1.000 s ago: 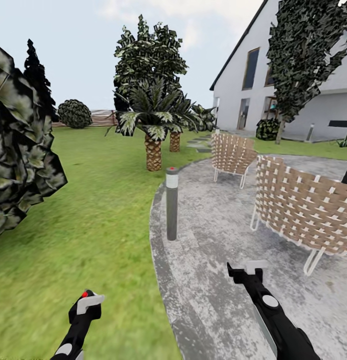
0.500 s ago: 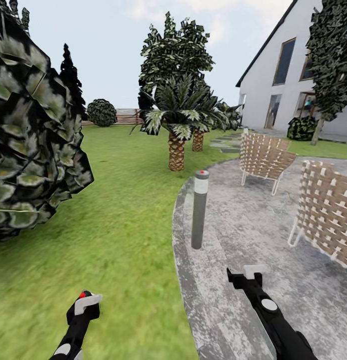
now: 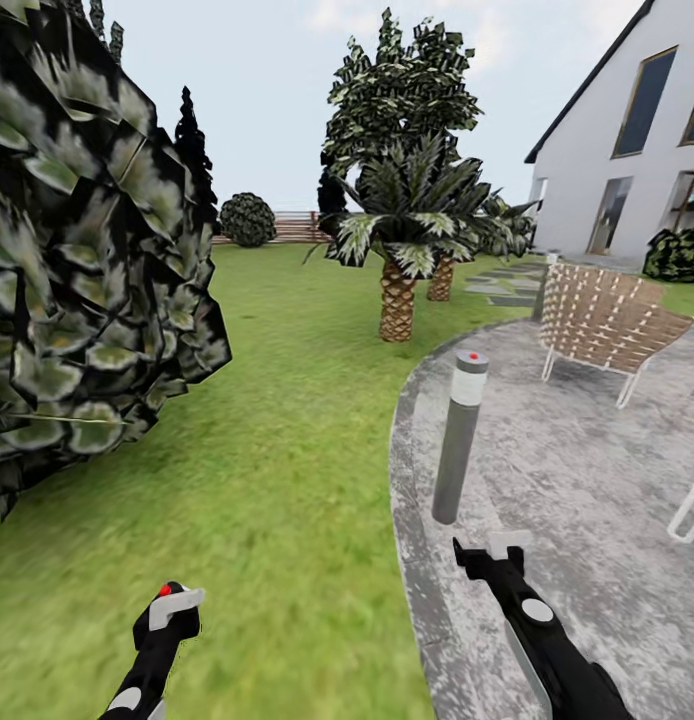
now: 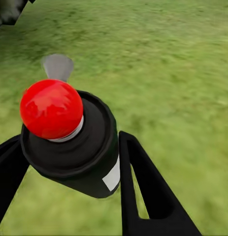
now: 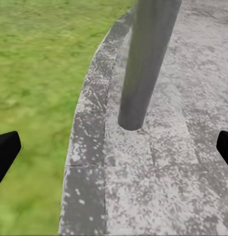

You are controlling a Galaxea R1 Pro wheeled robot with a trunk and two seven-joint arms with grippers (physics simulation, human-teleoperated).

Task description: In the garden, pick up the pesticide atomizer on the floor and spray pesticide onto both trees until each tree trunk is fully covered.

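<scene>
One pesticide atomizer point(image 4: 74, 142) is on board: a black can with a red ball top and a small white label, sitting between the left gripper point(image 4: 69, 167) fingers, which are clamped on its body. In the head view it sits low over the lawn point(image 3: 287, 420). I'd guess it handles as a stiff, smooth, fairly light can that could get slippery, so gripping the round body well below the red cap looks right and leaves the nozzle free. The right gripper point(image 3: 492, 548) is empty with its fingers spread wide, hanging over the grey paving point(image 3: 567, 450) just beside one grey lamp post point(image 3: 457, 440). Count-wise I see two palms point(image 3: 399, 300), two woven chairs point(image 3: 607, 320), one big bush point(image 3: 77, 250) close on the left and one house point(image 3: 627, 150). No slim tan-grey trunks to spray yet, I reckon.
</scene>
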